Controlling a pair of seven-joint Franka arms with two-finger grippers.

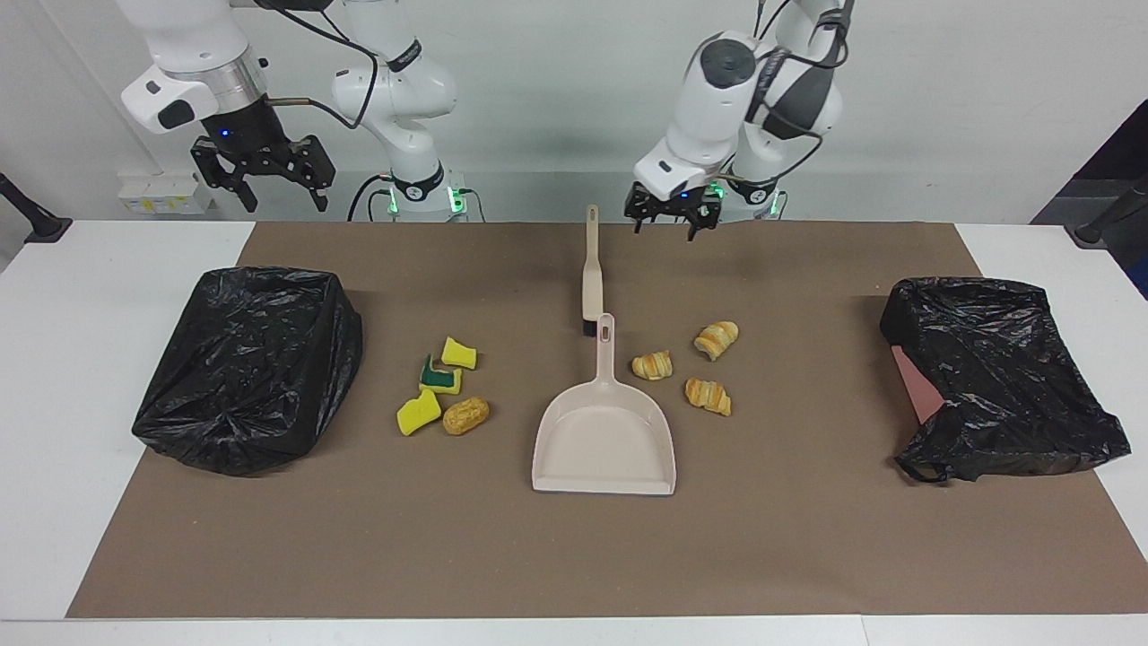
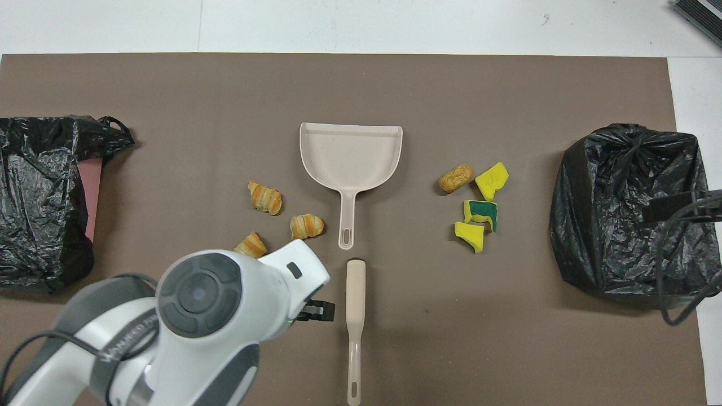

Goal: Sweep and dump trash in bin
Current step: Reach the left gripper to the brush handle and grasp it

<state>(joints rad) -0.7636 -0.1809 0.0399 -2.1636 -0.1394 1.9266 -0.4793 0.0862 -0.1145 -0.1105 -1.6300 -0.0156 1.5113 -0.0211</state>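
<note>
Brown mat on worktop (image 1: 54, 359), trash (image 1: 444, 386) scattered mid-worktop around dustpan (image 1: 604, 444). Left gripper (image 1: 665, 220) wide open, empty, over brush (image 1: 591, 269) handle; right gripper (image 1: 262, 175) open, parked high over bin at right arm's end.

White table (image 1: 90, 377) covered by a brown mat (image 1: 574, 547). On the mat, at centre: a beige dustpan (image 1: 604, 440) with a beige brush (image 1: 591, 269) just beside its handle, nearer the robots. Three pastries (image 1: 686, 363) lie toward the left arm's end, three sponge pieces (image 1: 438, 381) and a bread roll (image 1: 466, 415) toward the right arm's. A black bag-lined bin (image 1: 251, 368) sits at the right arm's end, another black bag-lined bin (image 1: 1000, 377) at the left arm's end.
</note>
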